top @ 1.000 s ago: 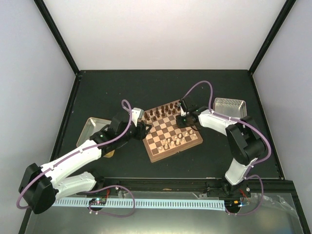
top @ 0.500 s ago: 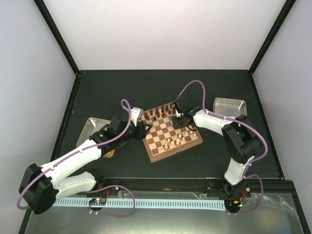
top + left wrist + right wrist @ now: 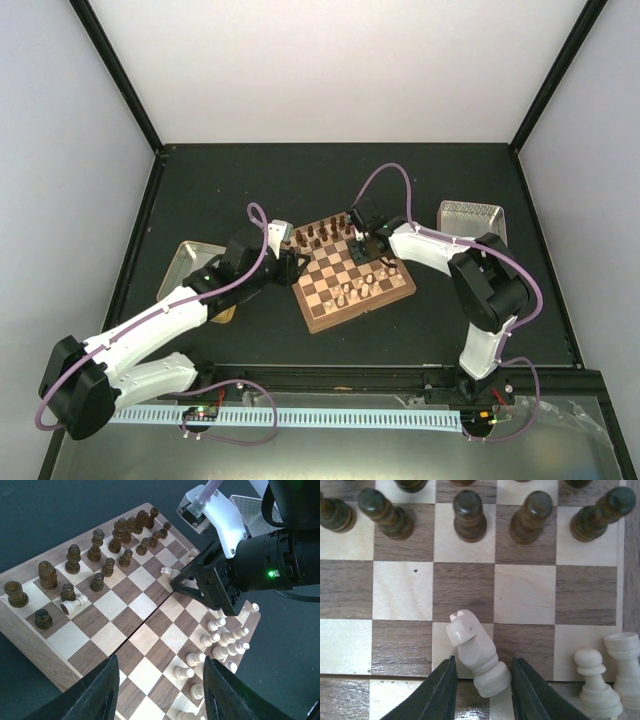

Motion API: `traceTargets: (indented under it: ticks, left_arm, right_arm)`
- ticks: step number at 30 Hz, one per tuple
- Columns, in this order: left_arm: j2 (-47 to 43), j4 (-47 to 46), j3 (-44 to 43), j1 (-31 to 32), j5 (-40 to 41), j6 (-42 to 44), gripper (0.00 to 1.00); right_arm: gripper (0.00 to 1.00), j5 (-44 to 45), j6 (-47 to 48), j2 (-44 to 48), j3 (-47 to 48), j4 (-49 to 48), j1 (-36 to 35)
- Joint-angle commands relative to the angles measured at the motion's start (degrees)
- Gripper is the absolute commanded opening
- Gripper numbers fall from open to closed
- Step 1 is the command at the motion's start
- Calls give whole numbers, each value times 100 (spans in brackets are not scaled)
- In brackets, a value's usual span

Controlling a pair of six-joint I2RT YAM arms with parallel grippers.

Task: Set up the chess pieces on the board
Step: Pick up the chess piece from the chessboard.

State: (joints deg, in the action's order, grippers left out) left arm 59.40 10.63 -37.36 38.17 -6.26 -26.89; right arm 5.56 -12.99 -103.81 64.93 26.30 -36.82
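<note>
The right claw (image 3: 483, 662) straddles a tilted cream knight (image 3: 472, 647) near the middle of the board (image 3: 525, 595), fingers slightly wider than its base, not clamped. The left claw (image 3: 160, 659) hangs half open and empty above the board. Other cream pieces (image 3: 220, 640) crowd one side.

Right gripper (image 3: 483, 659): can't tell if the pads actually touch the tilted cream knight (image 3: 476, 655) between them. Cream rook (image 3: 626, 660) right of the fingers is clipped by the frame edge. Dark chessmen (image 3: 412, 484) farthest beyond the fingertips are cut off at the top.
</note>
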Motion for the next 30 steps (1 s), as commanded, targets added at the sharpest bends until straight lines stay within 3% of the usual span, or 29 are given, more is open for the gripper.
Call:
traceTargets:
  ticks: [1,9,23,25,30]
  left_arm:
    - [-3,-105,-112,-67,-126,-51,47]
    - [-59,-120,-75,-104,-185,-125,48]
    - [-61,-241,-16,-233,-448,-468,51]
    - [-35,-253,-33,-253,-600,-686,54]
    - [143,-492,-190,-373,-1567,-1330,61]
  right_arm:
    - [30,-210,163,-63,-136,234,-75]
    - [14,-50,223,-99,-149,-34,-96]
    - [13,-599,333,963,-949,-1137,-94]
    - [13,-889,396,1215,-1187,-1496,-97]
    - [14,-2878,759,1958,-1827,-2520,-101]
